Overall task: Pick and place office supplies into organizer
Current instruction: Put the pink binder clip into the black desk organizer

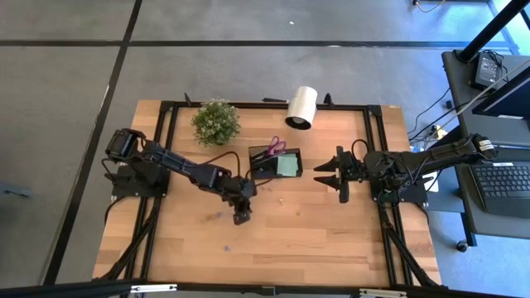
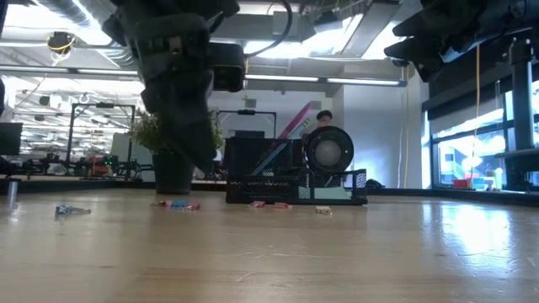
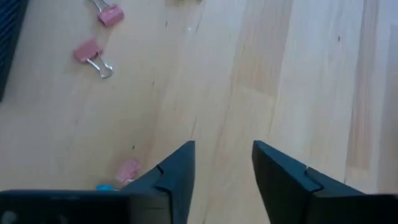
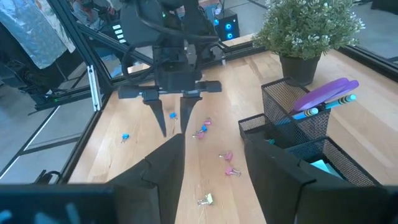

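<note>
Bare wood lies between the open, empty left gripper (image 4: 174, 112), so descending here risks missing the pink clips (image 4: 202, 129) beside it; right gripper (image 1: 330, 175) waits open.

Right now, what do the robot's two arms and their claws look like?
Both are dark, matte black jointed arms with black cables looping along them. The left claw and the right claw each end in two flat, tapering black fingers with squared, angular edges. No markings or labels can be made out on them.
</note>
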You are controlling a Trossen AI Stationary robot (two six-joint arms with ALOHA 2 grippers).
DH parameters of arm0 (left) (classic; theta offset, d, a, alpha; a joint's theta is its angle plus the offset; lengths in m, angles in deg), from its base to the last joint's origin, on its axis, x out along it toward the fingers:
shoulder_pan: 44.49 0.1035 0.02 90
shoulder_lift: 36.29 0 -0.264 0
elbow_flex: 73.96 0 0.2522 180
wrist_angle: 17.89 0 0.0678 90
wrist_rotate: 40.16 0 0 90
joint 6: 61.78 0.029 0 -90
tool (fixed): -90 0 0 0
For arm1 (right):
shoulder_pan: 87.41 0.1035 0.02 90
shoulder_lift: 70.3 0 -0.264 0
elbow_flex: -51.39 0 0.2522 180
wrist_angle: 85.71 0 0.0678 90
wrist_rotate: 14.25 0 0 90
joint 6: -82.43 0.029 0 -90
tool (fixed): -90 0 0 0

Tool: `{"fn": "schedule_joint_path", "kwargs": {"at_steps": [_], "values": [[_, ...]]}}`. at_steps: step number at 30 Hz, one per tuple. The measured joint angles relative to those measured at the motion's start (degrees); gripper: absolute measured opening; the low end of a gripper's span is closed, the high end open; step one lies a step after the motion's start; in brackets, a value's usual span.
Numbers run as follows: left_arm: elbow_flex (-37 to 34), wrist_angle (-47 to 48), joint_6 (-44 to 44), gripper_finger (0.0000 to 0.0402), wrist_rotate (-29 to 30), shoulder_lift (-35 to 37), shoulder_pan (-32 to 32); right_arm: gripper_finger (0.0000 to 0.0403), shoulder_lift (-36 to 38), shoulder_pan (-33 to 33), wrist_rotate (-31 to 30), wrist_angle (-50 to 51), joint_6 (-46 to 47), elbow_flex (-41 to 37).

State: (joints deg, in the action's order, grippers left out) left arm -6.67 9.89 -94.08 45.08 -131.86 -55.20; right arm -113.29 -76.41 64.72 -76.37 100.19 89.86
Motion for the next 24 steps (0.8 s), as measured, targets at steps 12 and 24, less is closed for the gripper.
{"fn": "schedule_joint_path", "kwargs": {"at_steps": [12,24], "values": [[0.0,-0.9,-13.9,0.0192,1.6,0.0,1.9,0.0171,0.0,0.0,0.0,0.0,-1.2,0.0],[6.7,13.0,-16.6,0.0182,7.6,-0.4,-0.1,0.0171,0.0,-2.4,0.0,0.0,-3.3,0.0]]}}
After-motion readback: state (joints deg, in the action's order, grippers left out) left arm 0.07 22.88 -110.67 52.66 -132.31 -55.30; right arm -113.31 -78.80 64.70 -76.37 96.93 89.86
